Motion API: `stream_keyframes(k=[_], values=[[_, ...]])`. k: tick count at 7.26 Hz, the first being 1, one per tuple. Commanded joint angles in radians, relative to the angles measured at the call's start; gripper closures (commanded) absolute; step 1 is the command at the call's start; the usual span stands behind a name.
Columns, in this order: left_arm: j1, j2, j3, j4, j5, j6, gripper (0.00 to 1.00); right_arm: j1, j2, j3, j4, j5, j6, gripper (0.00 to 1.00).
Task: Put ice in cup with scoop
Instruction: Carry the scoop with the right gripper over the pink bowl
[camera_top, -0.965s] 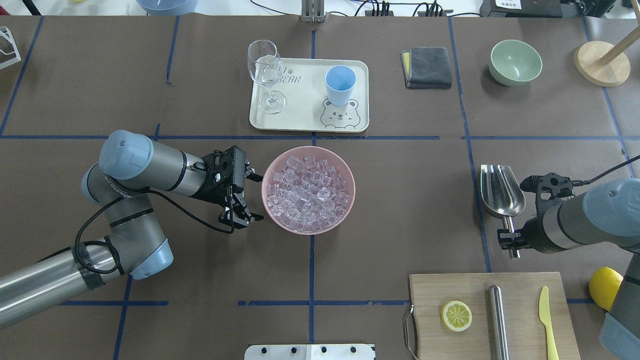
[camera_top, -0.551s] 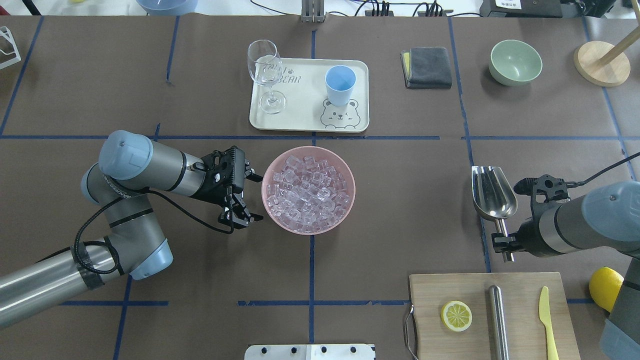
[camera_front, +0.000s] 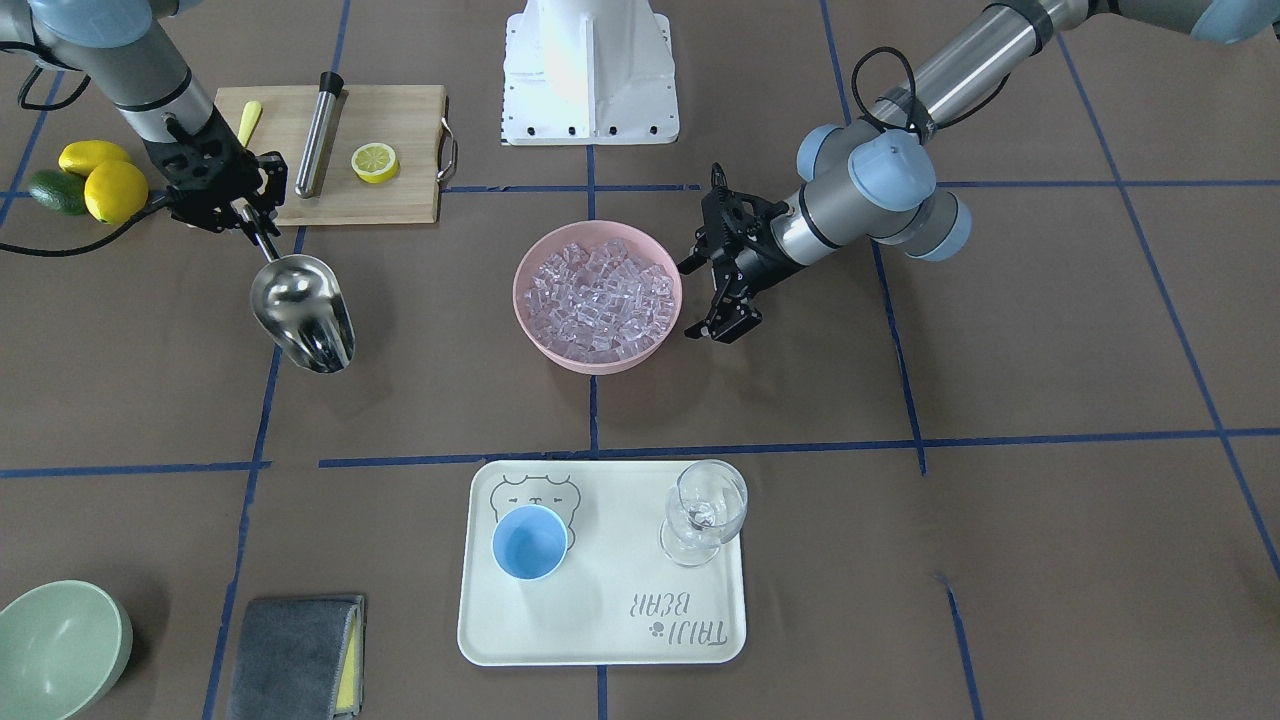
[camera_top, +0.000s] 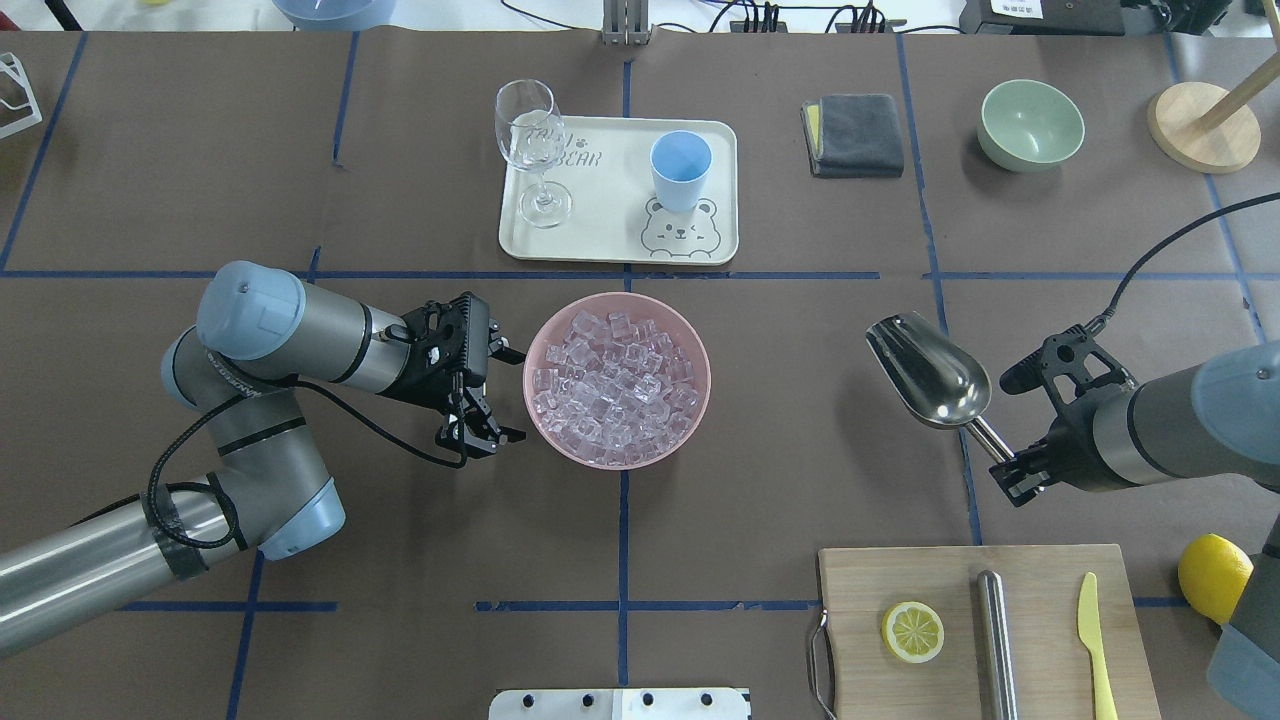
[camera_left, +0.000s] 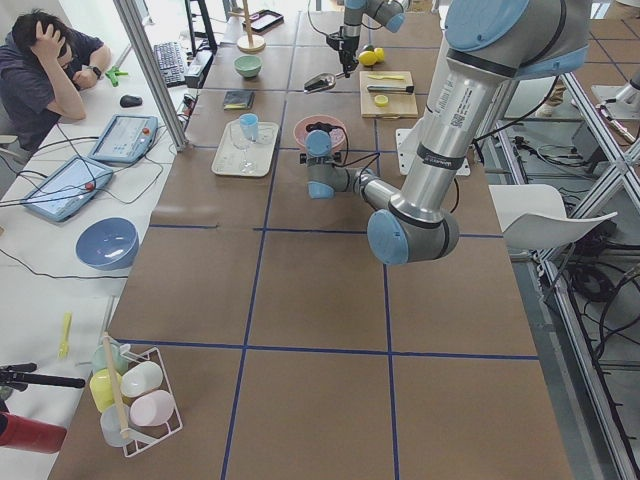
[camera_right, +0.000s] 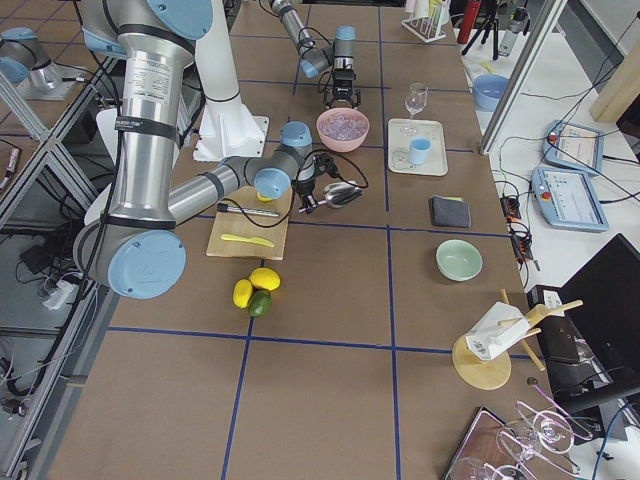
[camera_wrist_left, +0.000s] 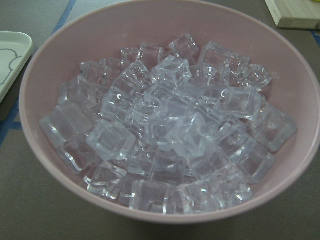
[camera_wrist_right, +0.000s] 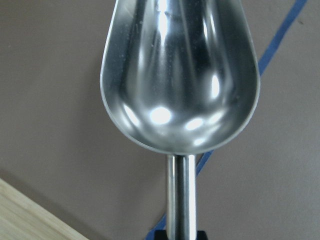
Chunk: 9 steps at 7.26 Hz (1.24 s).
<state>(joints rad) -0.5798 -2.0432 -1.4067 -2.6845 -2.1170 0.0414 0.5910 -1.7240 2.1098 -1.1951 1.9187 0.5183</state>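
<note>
The ice (camera_top: 615, 385) is a heap of clear cubes filling a pink bowl (camera_top: 540, 330) at the table's middle; it also fills the left wrist view (camera_wrist_left: 165, 135). The light-blue cup (camera_top: 680, 168) stands empty on a cream tray (camera_top: 600, 240) behind the bowl. My right gripper (camera_top: 1010, 477) is shut on the handle of the steel scoop (camera_top: 928, 372) and holds it above the table, right of the bowl. The scoop's trough (camera_wrist_right: 180, 75) is empty. My left gripper (camera_top: 512, 394) is open and empty, just left of the bowl's rim.
A wine glass (camera_top: 530, 140) stands on the tray beside the cup. A cutting board (camera_top: 860, 580) at the near right holds a lemon slice (camera_top: 912, 631), a steel cylinder (camera_top: 995, 640) and a yellow knife (camera_top: 1095, 640). A grey cloth (camera_top: 855, 135) and a green bowl (camera_top: 1030, 125) lie at the far right.
My right arm has carried the scoop left toward the pink bowl and turned it, so the trough now points up-left. The left arm has not moved.
</note>
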Motion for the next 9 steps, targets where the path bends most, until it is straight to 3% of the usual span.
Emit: stream_keyframes(k=[1,2,3,5,9], values=[[-0.002,0.001,0.0,-0.014,0.0,-0.002,0.0,0.032,0.039,0.05,-0.139,0.017,-0.281,1.0],[-0.003,0.005,0.0,-0.026,0.0,-0.005,0.0,0.056,0.096,0.077,-0.278,0.073,-0.397,1.0],[-0.002,0.005,0.0,-0.026,0.0,-0.015,0.0,0.131,0.221,0.087,-0.479,0.139,-0.481,1.0],[-0.002,0.003,-0.002,-0.04,0.0,-0.018,0.0,0.089,0.535,0.095,-0.967,0.126,-0.495,1.0],[-0.002,0.005,0.0,-0.04,0.0,-0.028,0.0,0.058,0.87,0.021,-1.386,0.086,-0.569,1.0]])
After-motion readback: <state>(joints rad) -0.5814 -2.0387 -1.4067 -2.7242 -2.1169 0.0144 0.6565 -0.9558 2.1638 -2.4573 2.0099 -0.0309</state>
